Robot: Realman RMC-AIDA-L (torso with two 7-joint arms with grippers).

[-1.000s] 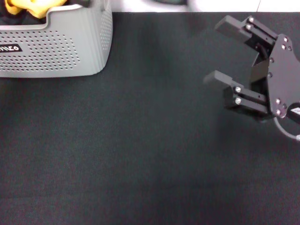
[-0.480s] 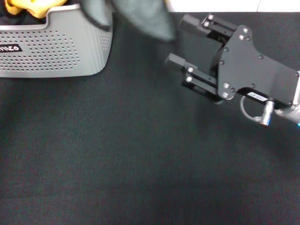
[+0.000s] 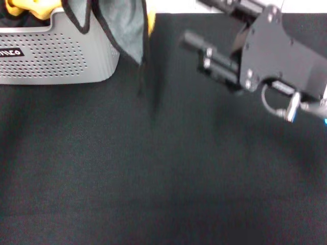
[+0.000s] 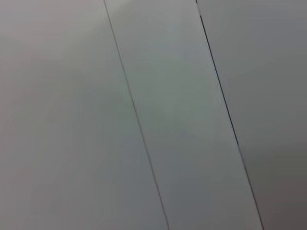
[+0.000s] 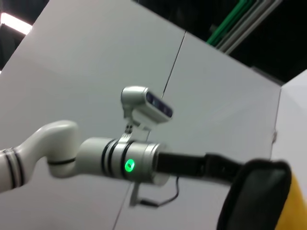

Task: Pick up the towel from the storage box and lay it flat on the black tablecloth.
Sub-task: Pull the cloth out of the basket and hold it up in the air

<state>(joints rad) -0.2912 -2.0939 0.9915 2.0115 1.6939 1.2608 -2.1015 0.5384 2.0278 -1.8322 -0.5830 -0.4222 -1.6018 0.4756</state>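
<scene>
Grey reverse outward, the towel (image 3: 120, 25) hangs beside the storage box (image 3: 76, 51), left of the partly open right gripper (image 3: 204, 25).

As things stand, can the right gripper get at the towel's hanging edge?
Probably yes. The towel hangs beside the storage box, the open right gripper faces it over bare black tablecloth, and nothing lies between them.

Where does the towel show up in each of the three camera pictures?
Head view: the towel hangs at the top, grey side out with black edging, beside the storage box, above the black tablecloth.
Left wrist view: not in it; only pale panels show.
Right wrist view: lower corner, dark and yellow, at the end of the left arm.
Shared landmark: the towel itself links the head and right wrist views.
</scene>
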